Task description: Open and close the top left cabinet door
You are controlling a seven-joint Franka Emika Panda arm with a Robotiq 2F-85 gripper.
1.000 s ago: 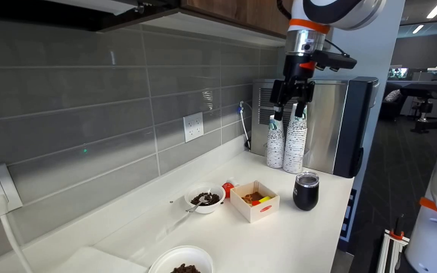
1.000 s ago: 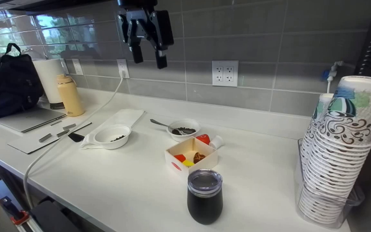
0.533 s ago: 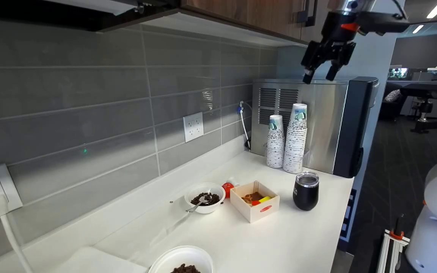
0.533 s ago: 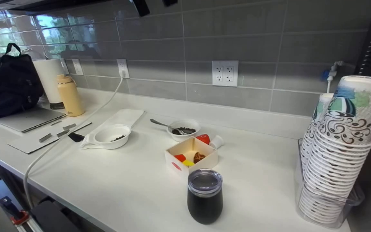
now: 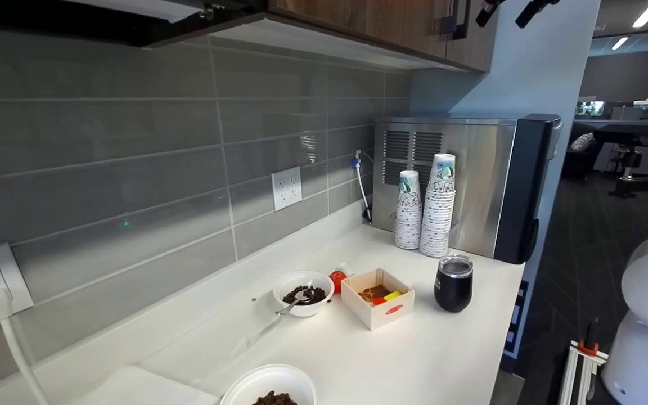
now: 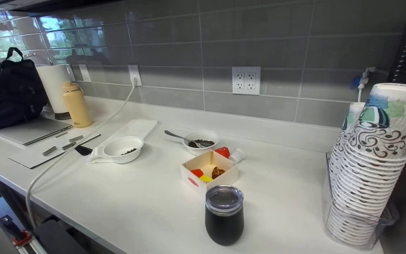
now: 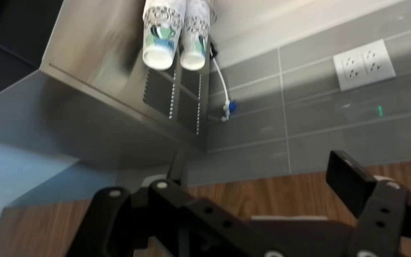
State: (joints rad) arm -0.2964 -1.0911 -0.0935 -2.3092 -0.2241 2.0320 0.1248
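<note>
The medium-brown wood cabinet door (image 5: 358, 22) runs along the top of an exterior view, left of a narrow seam with another door. Only its lower part shows, and it looks shut. Dark handles (image 5: 454, 25) stand at the seam. My gripper (image 5: 505, 18) is at the top edge of that view, to the right of the handles, with only its fingertips showing. It is open and empty. In the wrist view, which stands upside down, the gripper (image 7: 259, 167) is spread wide in front of brown wood (image 7: 262, 192); which door this is I cannot tell. No handle shows there.
Below are stacked paper cups (image 5: 437, 208), a steel-and-black appliance (image 5: 481, 185), a black tumbler (image 5: 453, 289), a small wooden box (image 5: 377, 315) and bowls (image 6: 123, 150) on the white counter (image 6: 146, 197). A grey tiled wall (image 6: 259, 53) stands behind.
My gripper has risen from above the cups, moving up and to the right in an exterior view, uncovering the handles. It has left the top of the remaining exterior view. It stays open.
</note>
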